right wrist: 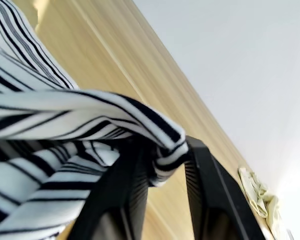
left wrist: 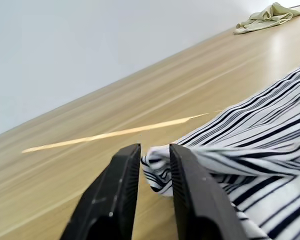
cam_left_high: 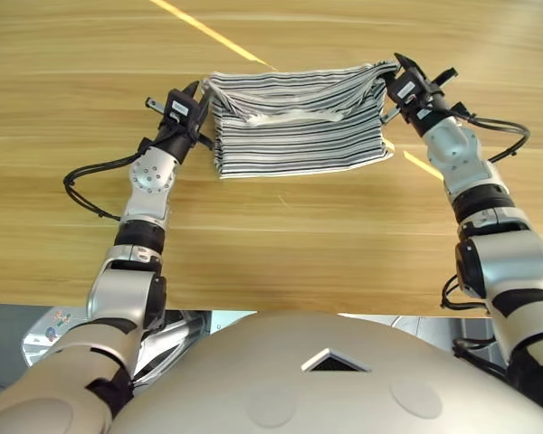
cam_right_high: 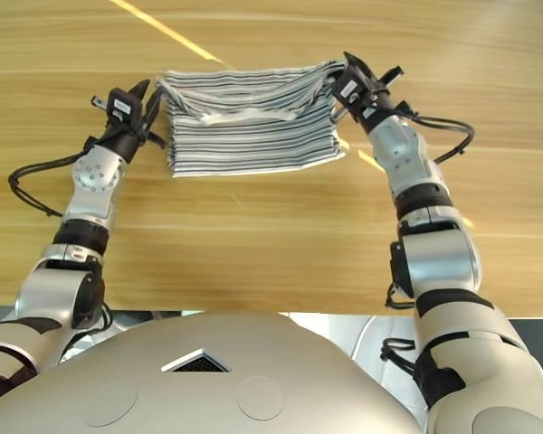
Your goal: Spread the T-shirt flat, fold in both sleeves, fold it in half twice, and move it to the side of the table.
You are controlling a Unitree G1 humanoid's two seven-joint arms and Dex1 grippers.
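In the left eye view, a black-and-white striped T-shirt [cam_left_high: 294, 127] sits in the far middle of the wooden tabletop [cam_left_high: 271, 235], folded into a broad, roughly rectangular bundle. Its far edge is stretched between the two arms. The left tool [cam_left_high: 202, 95] is opening on the shirt's far left corner and the right tool [cam_left_high: 398, 68] on its far right corner. Between them the top layer sags and shows a pale hem across the middle. The near edge seems to rest on the tabletop, though from this angle it is hard to be sure whether it is touching or just above. A yellow line [cam_left_high: 213, 33] runs diagonally over the wood behind the shirt. The right eye view shows the same arrangement, with both tools at about the same height and the shirt spanning the gap between them. In the left wrist view, two black fingers [left wrist: 122, 185] are parting around a small rolled bunch of striped fabric, and the rest of the shirt spreads away over the wood. A crumpled beige cloth [left wrist: 270, 14] lies well apart at the far end of the tabletop, below a pale wall [left wrist: 90, 50]. In the right wrist view, that arm's black fingers are parting around a thick fold of the striped fabric, which drapes over and beyond them, with the beige cloth farther off.
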